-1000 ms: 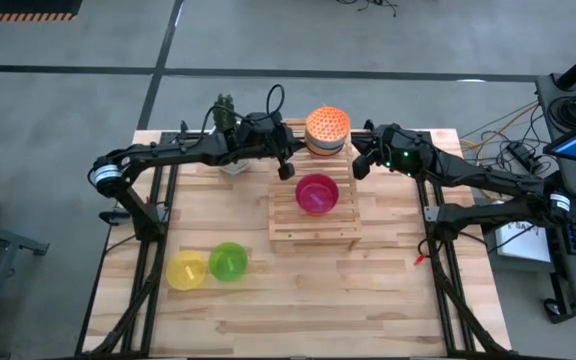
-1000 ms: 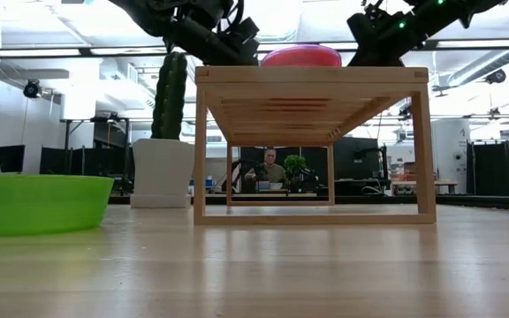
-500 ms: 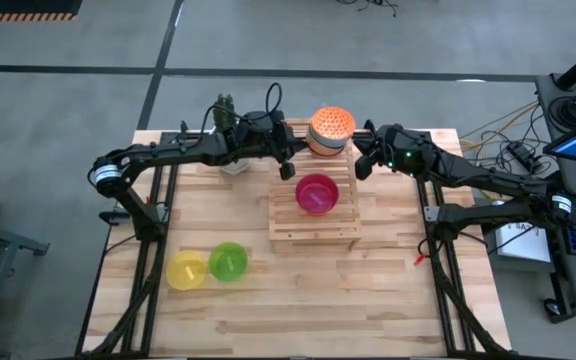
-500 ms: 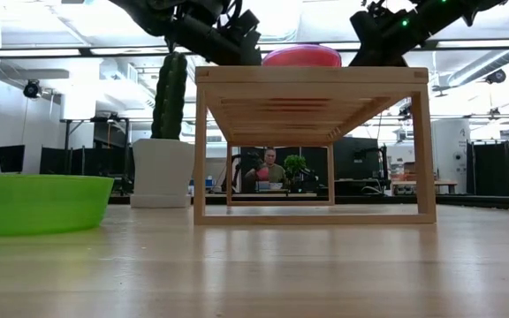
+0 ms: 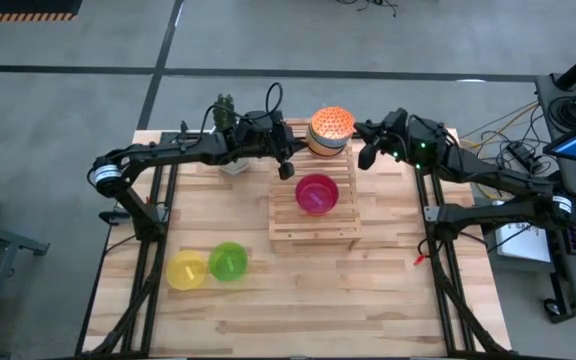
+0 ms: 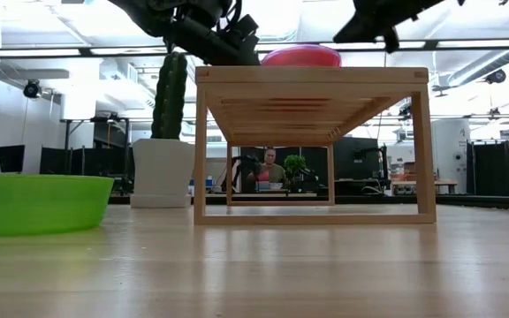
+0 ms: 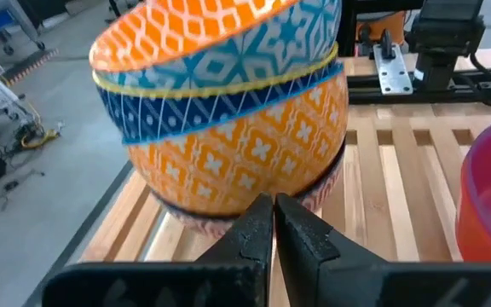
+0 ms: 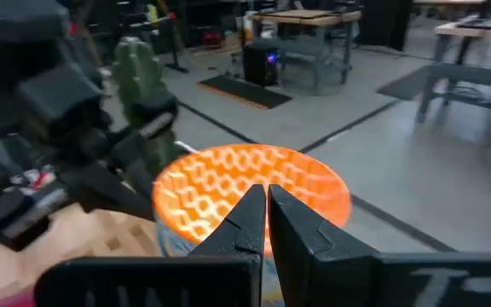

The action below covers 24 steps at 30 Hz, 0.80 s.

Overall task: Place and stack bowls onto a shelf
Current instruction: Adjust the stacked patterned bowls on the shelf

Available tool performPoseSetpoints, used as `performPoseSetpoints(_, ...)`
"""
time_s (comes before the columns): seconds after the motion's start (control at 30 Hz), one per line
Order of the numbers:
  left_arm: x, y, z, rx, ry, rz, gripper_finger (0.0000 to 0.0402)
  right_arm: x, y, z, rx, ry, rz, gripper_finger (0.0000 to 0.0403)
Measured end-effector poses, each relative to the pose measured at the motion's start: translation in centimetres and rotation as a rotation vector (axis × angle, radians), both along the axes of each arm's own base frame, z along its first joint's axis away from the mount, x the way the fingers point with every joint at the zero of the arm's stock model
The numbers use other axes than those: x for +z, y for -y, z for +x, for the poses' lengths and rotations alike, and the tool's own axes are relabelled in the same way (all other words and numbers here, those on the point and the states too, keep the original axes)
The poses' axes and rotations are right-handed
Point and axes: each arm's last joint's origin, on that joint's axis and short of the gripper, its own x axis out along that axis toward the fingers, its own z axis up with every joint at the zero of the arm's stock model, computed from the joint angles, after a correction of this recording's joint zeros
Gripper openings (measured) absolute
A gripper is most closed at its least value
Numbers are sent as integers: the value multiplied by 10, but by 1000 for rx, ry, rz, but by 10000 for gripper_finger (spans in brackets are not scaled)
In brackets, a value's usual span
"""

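Observation:
The wooden slatted shelf (image 5: 313,215) stands in the middle of the table. A stack of patterned bowls (image 5: 329,131), with an orange lattice bowl (image 8: 254,192) on top, sits at its far end. A pink bowl (image 5: 316,193) rests on the slats nearer the middle (image 6: 301,56). The yellow bowl (image 5: 185,270) and green bowl (image 5: 228,261) sit on the table near the left front. My left gripper (image 5: 289,168) is shut, over the shelf's left edge, just short of the stack (image 7: 228,128). My right gripper (image 5: 366,155) is shut, raised to the right of the stack.
A cactus in a white pot (image 5: 228,150) (image 6: 162,172) stands at the far edge under my left arm. The table in front of the shelf is bare wood (image 5: 308,300). A person sits in the room far behind the shelf (image 6: 270,168).
My right gripper has risen from beside the stack, staying shut. The bowls and my left arm have kept still.

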Motion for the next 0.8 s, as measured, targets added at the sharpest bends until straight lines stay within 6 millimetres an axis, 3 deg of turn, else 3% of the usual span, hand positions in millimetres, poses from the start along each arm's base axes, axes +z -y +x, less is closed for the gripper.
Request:
performPoseSetpoints(0.17, 4, 2, -4, 9, -7, -26, 0, 1, 6, 19, 60, -48, 27, 9)
performPoseSetpoints(0.43, 31, 9, -15, -5, 89, 33, 0, -4, 15, 40, 60, -141, 70, 9)
performPoseSetpoints(0.8, 48, 6, -12, -19, 240, 168, 0, -9, 19, 49, 56, -173, 97, 9)
